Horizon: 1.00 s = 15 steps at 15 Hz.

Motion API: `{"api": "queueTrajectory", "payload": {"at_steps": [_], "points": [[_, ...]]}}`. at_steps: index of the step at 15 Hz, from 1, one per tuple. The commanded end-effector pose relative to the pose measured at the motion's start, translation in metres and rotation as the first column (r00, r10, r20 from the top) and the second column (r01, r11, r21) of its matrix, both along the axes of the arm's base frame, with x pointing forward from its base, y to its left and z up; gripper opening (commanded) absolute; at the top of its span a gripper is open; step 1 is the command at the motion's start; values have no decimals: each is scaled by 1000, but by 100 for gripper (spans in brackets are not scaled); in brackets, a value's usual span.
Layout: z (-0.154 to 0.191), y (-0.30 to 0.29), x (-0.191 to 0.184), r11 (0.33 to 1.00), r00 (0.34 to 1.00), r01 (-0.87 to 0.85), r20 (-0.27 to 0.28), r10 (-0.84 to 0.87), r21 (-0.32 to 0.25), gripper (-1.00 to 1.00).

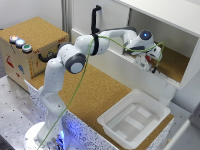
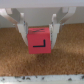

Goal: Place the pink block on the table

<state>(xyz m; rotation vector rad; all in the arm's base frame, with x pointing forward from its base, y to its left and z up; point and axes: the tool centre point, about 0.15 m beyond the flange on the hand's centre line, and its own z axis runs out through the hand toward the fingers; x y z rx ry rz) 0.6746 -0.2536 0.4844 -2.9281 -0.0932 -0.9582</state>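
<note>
The pink block (image 2: 39, 43), marked with a black L-shaped line on its facing side, sits clamped between the two pale fingers (image 2: 21, 31) of the gripper (image 2: 39, 40), lifted just above a cork floor with its shadow below it. In the exterior view the gripper (image 1: 152, 65) is reached inside the cork-floored compartment of a white cabinet (image 1: 192, 45) at the exterior view's right, its tips low over the cork; the block itself shows as a small patch between the fingers there. The white arm (image 1: 75, 57) stretches across the table (image 1: 95, 92), trailing a thin green cable (image 1: 75, 97). A white tray (image 1: 134, 119) rests on the table's near right corner. A cork-topped wooden box (image 1: 31, 47) with coloured buttons (image 1: 20, 43) stands at the left.
</note>
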Motion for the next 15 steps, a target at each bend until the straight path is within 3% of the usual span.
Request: {"api": "queueTrajectory", "payload": {"at_steps": [1, 11, 15], "points": [[41, 15, -59, 996, 995, 73, 74, -69, -46, -100], [41, 46, -148, 980, 985, 170, 10, -170, -107, -100], [36, 80, -178, 980, 983, 168, -51, -174, -109, -100]]}}
